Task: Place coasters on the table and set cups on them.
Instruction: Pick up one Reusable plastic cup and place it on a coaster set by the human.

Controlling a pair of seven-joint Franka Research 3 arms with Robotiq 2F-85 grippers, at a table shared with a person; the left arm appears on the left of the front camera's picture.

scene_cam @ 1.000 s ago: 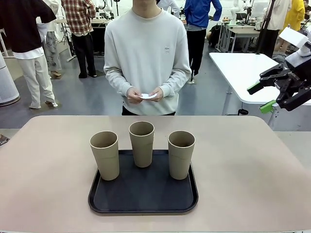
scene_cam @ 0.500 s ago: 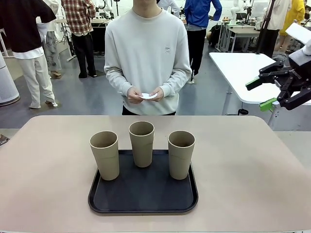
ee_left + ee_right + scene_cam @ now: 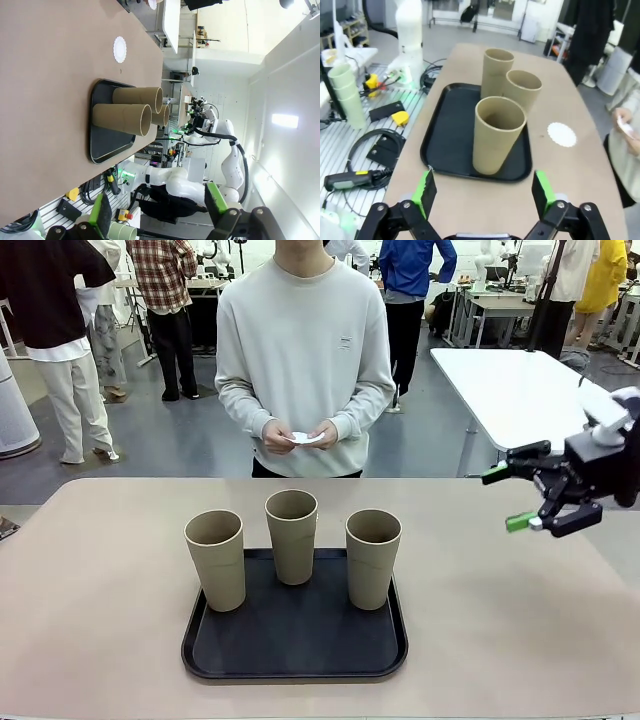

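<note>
I'm hovering the wide-open, empty right gripper [image 3: 505, 499] right of three tan tapered tumblers [image 3: 292, 536] on a black tray [image 3: 296, 642]; left gripper [image 3: 159, 207] likewise gaping empty

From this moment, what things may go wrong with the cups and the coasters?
1. The three cups stand close together on the tray; the open right gripper may knock a neighbour while taking one.
2. The coaster on the table looks thin and light; a cup's base could push it aside.

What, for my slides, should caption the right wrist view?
Open right gripper faces three tan cups on a black tray, one coaster on the table.
</note>
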